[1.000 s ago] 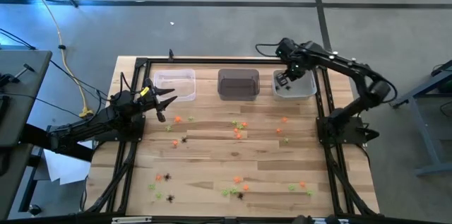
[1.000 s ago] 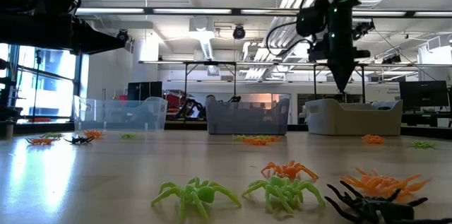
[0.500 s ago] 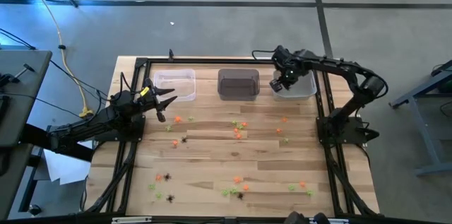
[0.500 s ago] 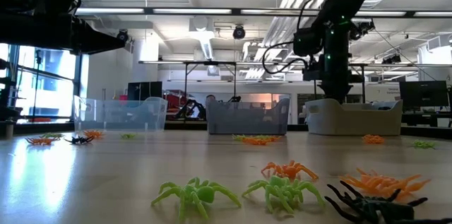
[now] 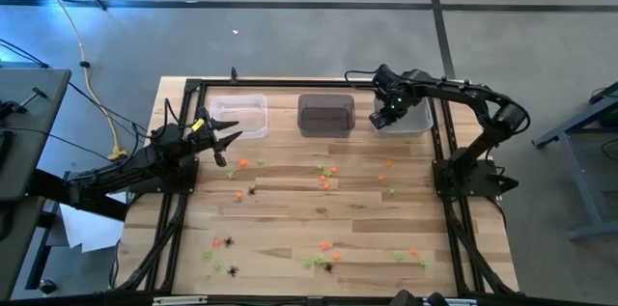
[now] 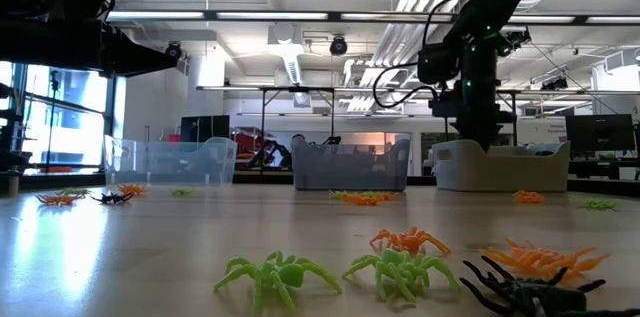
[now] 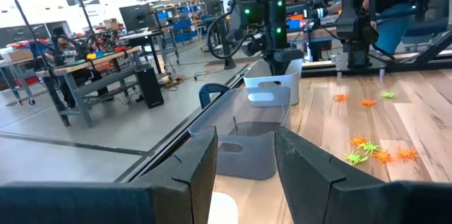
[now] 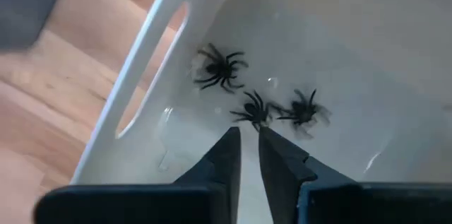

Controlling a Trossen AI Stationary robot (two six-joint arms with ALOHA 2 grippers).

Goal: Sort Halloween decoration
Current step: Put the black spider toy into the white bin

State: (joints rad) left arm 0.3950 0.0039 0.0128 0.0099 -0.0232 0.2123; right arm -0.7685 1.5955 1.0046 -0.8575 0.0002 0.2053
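Small orange (image 5: 328,176), green (image 5: 314,262) and black (image 5: 253,190) spider decorations lie scattered on the wooden table. Three black spiders lie on the floor of the white bin (image 8: 141,75) at the far right; one of them is (image 8: 220,67). My right gripper (image 8: 248,133) points down into this bin (image 5: 413,121), its fingers a narrow gap apart with nothing between them. The middle spider (image 8: 251,111) lies just past the fingertips. My left gripper (image 7: 244,146) hangs open and level near the clear bin (image 5: 238,115) at the far left. My right gripper comes from above, with its fingertips (image 8: 233,139) right beside the middle black spider's legs (image 8: 248,116). That spider lies on the bin floor. I cannot tell whether the fingertips touch it.
A grey bin (image 5: 325,114) stands between the clear and white bins along the far edge. Black frame rails (image 5: 439,142) run along the table's sides. In the low view, green (image 6: 275,277), orange (image 6: 540,257) and black (image 6: 520,295) spiders lie near the front edge.
My right gripper has gone down into the white bin; its fingertips, above the bin's rim a second ago, are now behind its wall in the low view. My left arm has kept still.
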